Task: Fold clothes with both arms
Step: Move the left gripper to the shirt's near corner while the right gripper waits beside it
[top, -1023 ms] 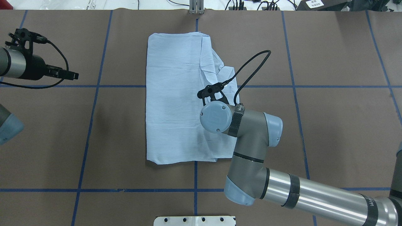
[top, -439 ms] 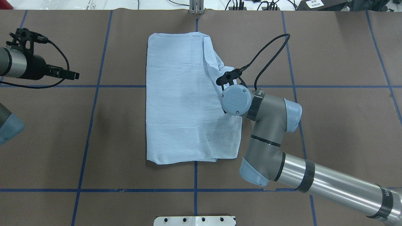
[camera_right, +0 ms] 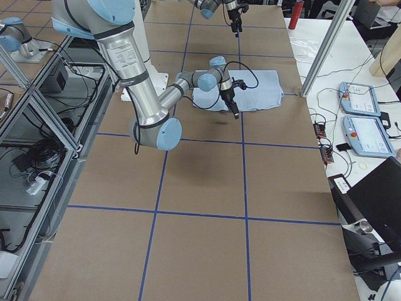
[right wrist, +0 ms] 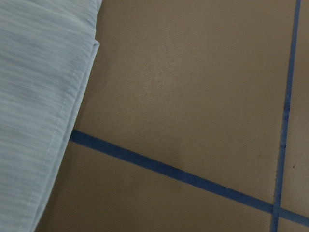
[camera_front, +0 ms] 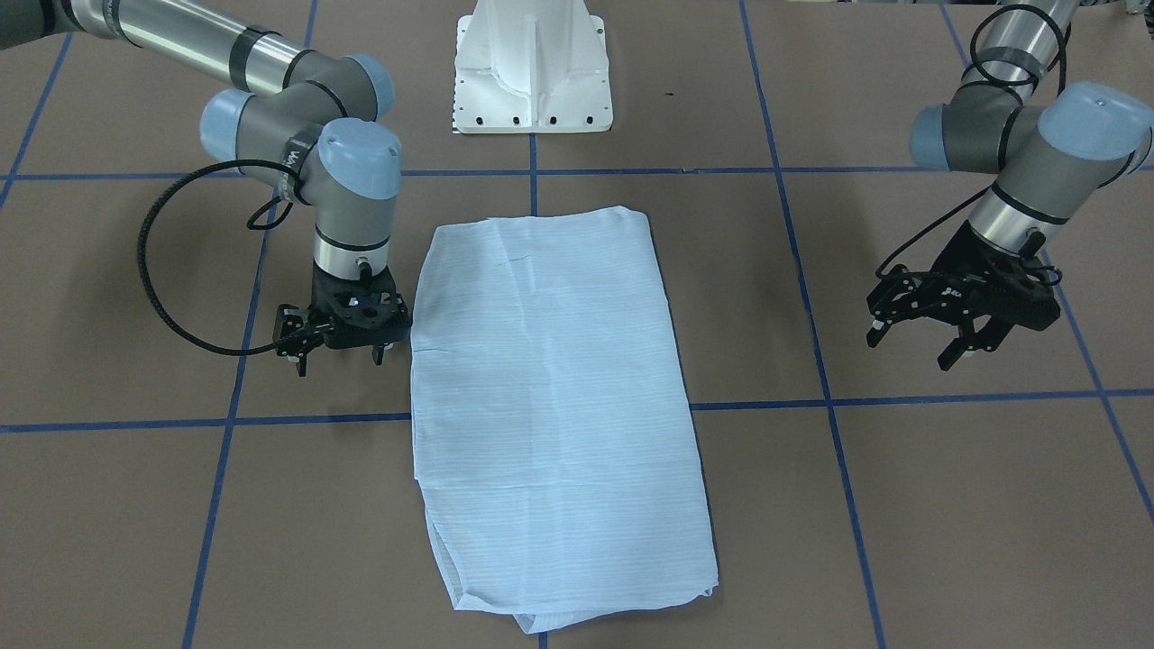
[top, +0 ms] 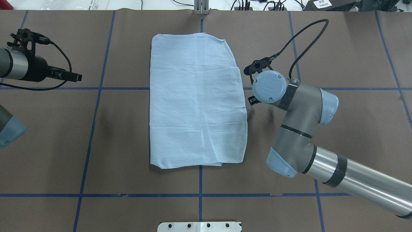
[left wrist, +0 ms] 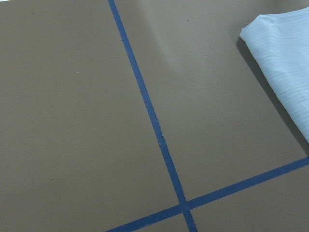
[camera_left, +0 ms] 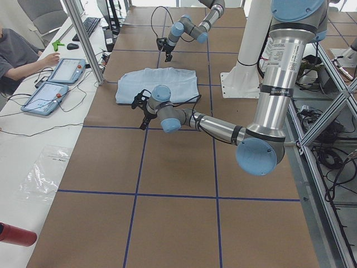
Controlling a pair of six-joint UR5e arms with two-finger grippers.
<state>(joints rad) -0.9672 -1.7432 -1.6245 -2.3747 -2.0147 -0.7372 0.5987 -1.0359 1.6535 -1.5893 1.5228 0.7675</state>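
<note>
One folded shirt [top: 196,100] on the worktop [top: 354,48]; two arms, left arm [top: 19,66] and right arm [top: 299,109]; one white pedestal [camera_front: 532,72].

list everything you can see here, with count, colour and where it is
shirt: one, pale blue, folded flat in a rectangle at the table's middle
table: one, brown, under everything
tape lines: several, blue, in a grid across the table
pedestal base: one, white, at the robot's edge of the table
tablets: two, grey with blue screens, on the white bench beside the table
operator: one, grey top, seated at that bench
right arm: one, grey with light-blue caps, reaching beside the shirt
left arm: one, same colours, well off to the shirt's other side
right gripper: one, black, open, beside the shirt's edge, holding nothing
left gripper: one, black, open, over bare table
</note>
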